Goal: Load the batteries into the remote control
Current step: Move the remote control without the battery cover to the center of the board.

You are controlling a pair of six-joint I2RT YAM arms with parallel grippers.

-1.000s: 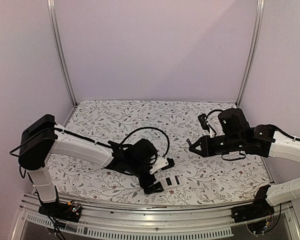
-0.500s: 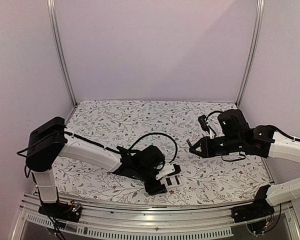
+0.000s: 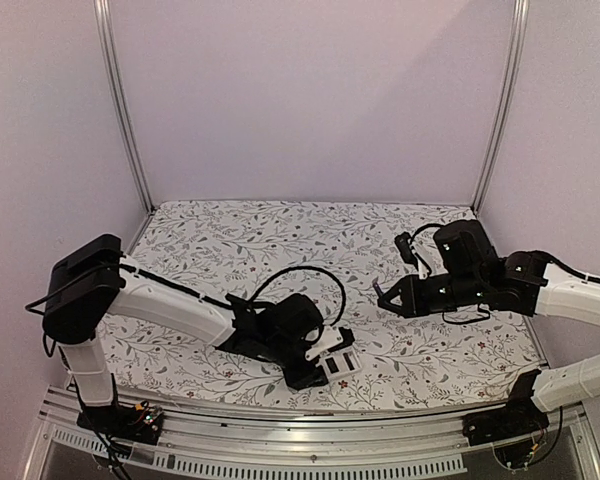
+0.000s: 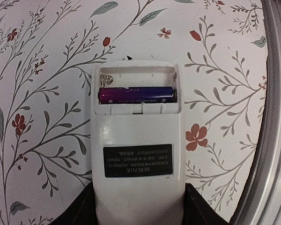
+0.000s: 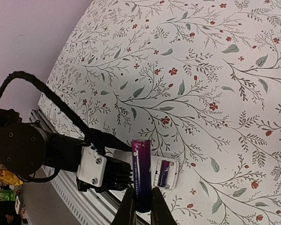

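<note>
Lowered since a second ago, the left gripper [image 3: 325, 363] now clamps its black jaws on both long sides of the flat white plastic remote control [image 4: 138, 136], which lies back-up at the near edge of the floral bench [image 5: 201, 70]. One glossy purple cylindrical battery [image 4: 136, 95] half-fills its open slot. The right gripper [image 5: 142, 206], raised at right, pinches a matching second battery [image 5: 141, 173] upright.

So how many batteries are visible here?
2. One battery sits in the slot of the remote control; the other battery is held by the right gripper.
</note>
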